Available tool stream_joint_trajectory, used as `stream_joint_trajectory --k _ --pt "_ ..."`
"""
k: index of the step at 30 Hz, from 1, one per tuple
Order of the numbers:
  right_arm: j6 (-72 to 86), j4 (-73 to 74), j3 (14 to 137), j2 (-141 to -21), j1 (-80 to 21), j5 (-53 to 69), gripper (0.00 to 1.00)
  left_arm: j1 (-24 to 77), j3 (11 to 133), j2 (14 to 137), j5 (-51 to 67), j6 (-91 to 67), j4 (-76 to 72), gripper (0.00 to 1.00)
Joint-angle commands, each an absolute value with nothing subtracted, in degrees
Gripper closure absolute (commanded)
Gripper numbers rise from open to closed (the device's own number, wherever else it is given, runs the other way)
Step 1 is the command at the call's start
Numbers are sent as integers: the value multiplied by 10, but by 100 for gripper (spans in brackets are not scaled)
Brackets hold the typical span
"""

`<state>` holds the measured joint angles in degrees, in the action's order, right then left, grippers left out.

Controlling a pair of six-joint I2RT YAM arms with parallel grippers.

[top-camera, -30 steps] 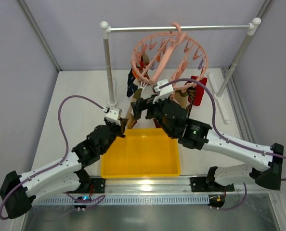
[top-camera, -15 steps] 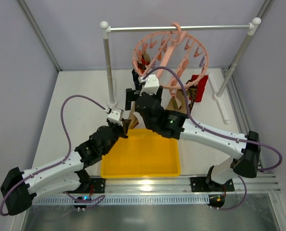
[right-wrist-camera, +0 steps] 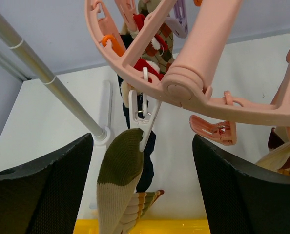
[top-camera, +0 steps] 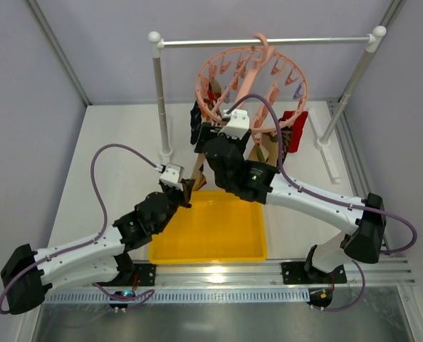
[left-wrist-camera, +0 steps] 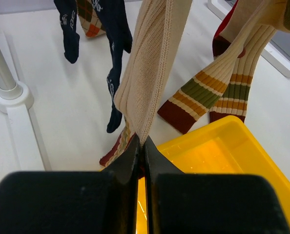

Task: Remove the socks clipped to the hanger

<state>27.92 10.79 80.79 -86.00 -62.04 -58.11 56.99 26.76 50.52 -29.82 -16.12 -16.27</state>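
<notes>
The salmon-pink ring hanger (top-camera: 297, 78) hangs by its hook from the rail. A cream ribbed sock (left-wrist-camera: 150, 73) with an olive toe (right-wrist-camera: 120, 170) hangs from a white clip (right-wrist-camera: 145, 114) under the hanger's ring (right-wrist-camera: 203, 53). My left gripper (left-wrist-camera: 141, 144) is shut on this sock's lower end, just above the bin's far-left corner (top-camera: 186, 187). My right gripper (right-wrist-camera: 142, 185) is open. Its fingers (right-wrist-camera: 42, 190) stand either side of the clip and olive toe without touching them. Navy socks (left-wrist-camera: 116, 44), striped socks (left-wrist-camera: 203, 92) and a red sock (top-camera: 295, 132) hang nearby.
A yellow bin (top-camera: 208, 228) sits on the table below the hanger, between the arms. The white-and-metal rail stand (top-camera: 268, 41) spans the back, with one post (right-wrist-camera: 37, 68) and its foot (left-wrist-camera: 10, 95) just left of the socks. An empty pink clip (right-wrist-camera: 211, 127) dangles to the right.
My right arm has moved a short way, still under the hanger ring, its jaws narrowing a little. The left gripper keeps its hold, shifted slightly toward the bin.
</notes>
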Motion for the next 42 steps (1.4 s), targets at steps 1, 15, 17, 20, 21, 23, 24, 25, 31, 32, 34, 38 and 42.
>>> stream_joint_trajectory --k 1,15,17,20,21,23,24,25,31,32,34,38,42 --pt "308 70 796 -862 -605 -592 18 576 262 506 -315 -163 -196 100" --pt "275 28 855 -923 -578 -562 29 589 265 537 -312 -161 -212 100" --pt "273 24 855 -922 -577 -567 36 590 265 538 -313 -160 -212 100" --pt "271 20 853 -918 -577 -579 42 591 265 541 -315 -160 -212 100" --pt "269 20 853 -918 -577 -582 39 592 265 541 -315 -160 -212 100" --pt "266 19 853 -917 -576 -588 36 592 265 541 -315 -160 -213 100" --pt "265 17 853 -917 -574 -589 35 592 265 541 -315 -160 -213 100" --pt "264 17 854 -918 -573 -590 34 592 265 541 -315 -160 -213 100" --pt "258 11 859 -924 -562 -589 37 594 264 540 -314 -161 -214 100" --pt "254 10 860 -925 -559 -587 48 593 263 540 -312 -161 -214 100" --pt "249 4 861 -928 -556 -593 71 595 262 540 -312 -162 -214 100" --pt "240 -14 853 -925 -557 -598 96 595 264 543 -315 -162 -212 100" --pt "229 -32 839 -914 -557 -591 96 595 264 545 -318 -161 -208 100"
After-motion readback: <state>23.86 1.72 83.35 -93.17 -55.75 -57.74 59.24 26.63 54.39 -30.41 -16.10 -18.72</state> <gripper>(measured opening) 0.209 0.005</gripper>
